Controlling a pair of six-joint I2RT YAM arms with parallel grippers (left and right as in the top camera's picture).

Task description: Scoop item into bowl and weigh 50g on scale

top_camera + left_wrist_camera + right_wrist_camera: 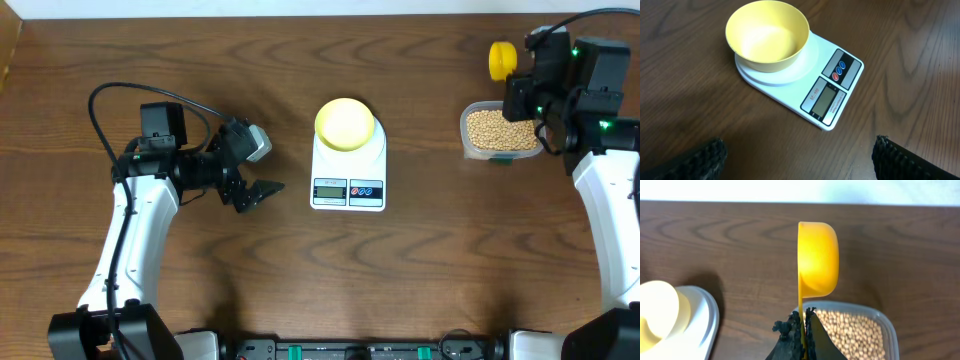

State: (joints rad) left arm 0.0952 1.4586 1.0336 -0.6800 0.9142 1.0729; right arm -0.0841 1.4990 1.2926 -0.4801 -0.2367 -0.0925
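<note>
Wooden table point(300, 280) held empty bowl point(767, 35) on scale point(835, 85); right gripper point(801, 326) pinched scoop point(817, 260) handle just beyond beans point(850, 330), so scooping looked unstarted, dip needed next; left gripper point(800, 167) fingers spread wide.

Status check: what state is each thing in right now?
bowl, empty, on the scale
scale, no digits readable
beans, in the clear tub
scoop, gripped by handle, cup on edge
left tool, open, empty
right tool, shut on scoop
</note>
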